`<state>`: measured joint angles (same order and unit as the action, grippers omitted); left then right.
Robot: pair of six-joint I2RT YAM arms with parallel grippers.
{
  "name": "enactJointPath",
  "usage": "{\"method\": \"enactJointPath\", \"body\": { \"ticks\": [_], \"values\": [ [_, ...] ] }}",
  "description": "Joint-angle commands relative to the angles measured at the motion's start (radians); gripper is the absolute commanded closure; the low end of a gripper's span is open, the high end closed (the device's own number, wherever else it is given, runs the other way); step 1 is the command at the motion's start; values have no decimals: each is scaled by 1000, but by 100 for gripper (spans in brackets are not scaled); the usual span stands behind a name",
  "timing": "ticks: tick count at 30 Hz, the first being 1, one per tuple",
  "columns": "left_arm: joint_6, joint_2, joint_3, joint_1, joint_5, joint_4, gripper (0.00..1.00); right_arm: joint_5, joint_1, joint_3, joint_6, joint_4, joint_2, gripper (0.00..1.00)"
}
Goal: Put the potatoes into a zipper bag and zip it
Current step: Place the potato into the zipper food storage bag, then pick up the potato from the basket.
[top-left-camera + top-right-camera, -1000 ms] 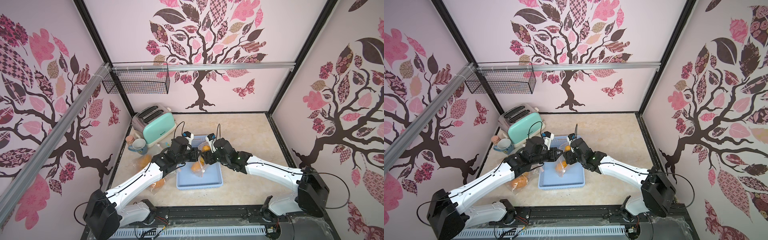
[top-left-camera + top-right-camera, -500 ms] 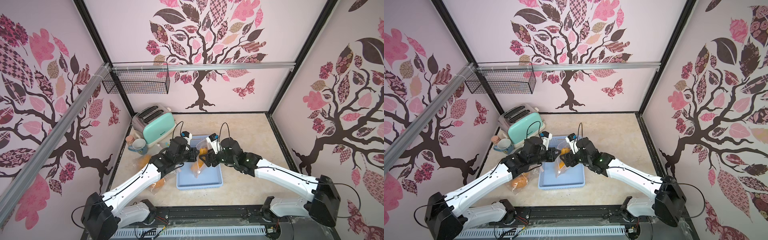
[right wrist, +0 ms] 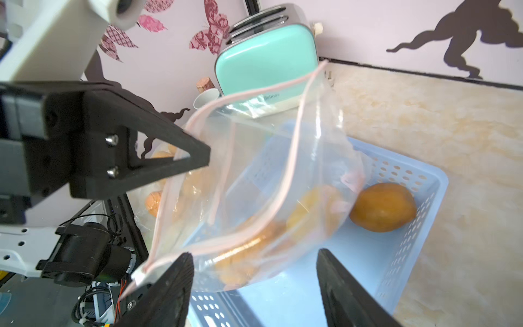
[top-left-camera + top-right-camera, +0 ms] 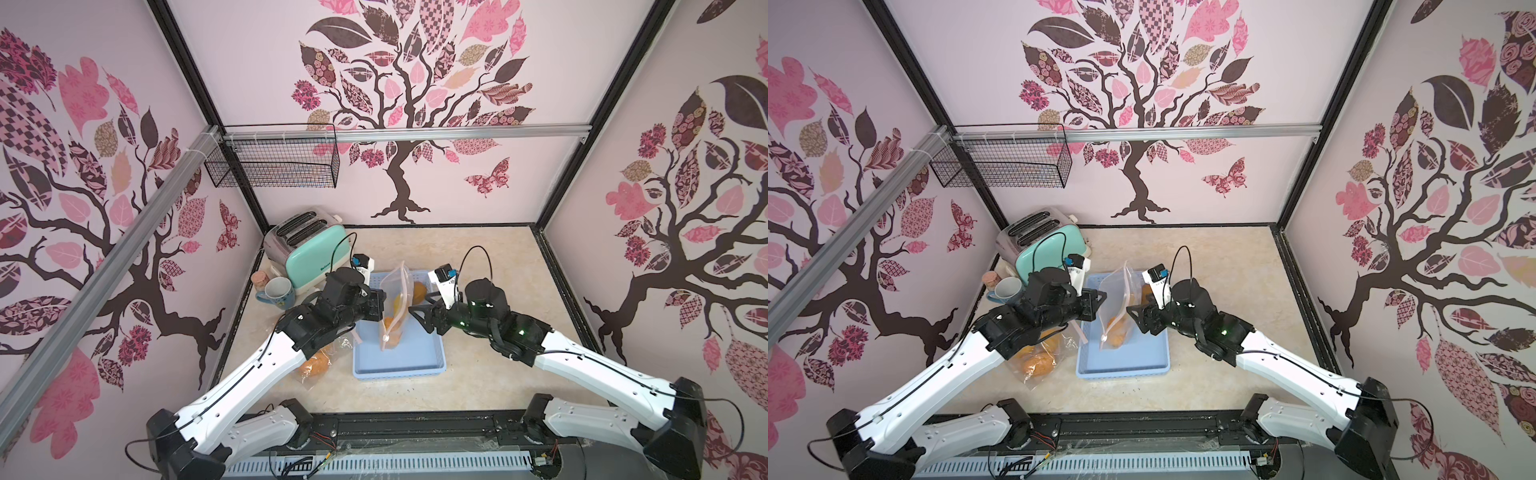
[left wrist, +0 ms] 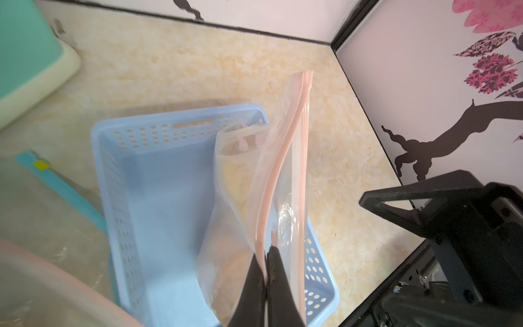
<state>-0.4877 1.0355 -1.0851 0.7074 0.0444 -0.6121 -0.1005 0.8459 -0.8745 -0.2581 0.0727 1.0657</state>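
A clear zipper bag (image 4: 397,303) (image 4: 1119,307) with a pink zip strip hangs over the blue basket (image 4: 399,370). My left gripper (image 5: 266,263) is shut on the bag's zip edge. Potatoes (image 3: 311,209) (image 4: 392,324) lie in the bag's bottom. The two zip lines stand apart in the right wrist view, and a white slider (image 3: 141,276) sits at the near end. My right gripper (image 3: 253,253) (image 4: 415,318) is open just right of the bag, holding nothing. One finger is beside the slider. One loose potato (image 3: 383,211) lies in the basket's far corner.
A second plastic bag with potatoes (image 4: 318,365) lies on the table left of the basket, partly under my left arm. A mint toaster (image 4: 307,249) and a mug (image 4: 276,293) stand at the back left. A wire basket (image 4: 274,162) hangs on the wall.
My right arm has swung outward to the right, and its gripper has risen beside the bag. The left gripper still holds the bag over the basket.
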Motion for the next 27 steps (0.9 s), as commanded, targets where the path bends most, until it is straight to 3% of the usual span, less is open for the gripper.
{"method": "enactJointPath", "body": {
  "ticks": [1, 6, 13, 20, 27],
  "values": [
    [71, -84, -100, 0, 144, -86, 100, 26, -2, -16, 17, 14, -33, 27],
    [107, -204, -153, -1, 238, -139, 100, 91, -7, -45, -2, 61, 23, 26],
    [148, -385, -158, 0, 408, -220, 100, 139, -18, -177, -41, 193, 231, 27],
    [201, -523, -25, 0, 604, -305, 100, 207, -19, -318, -18, 263, 464, 24],
    [185, -602, 91, 0, 638, -313, 100, 305, -39, -460, 11, 340, 670, 21]
  ]
}}
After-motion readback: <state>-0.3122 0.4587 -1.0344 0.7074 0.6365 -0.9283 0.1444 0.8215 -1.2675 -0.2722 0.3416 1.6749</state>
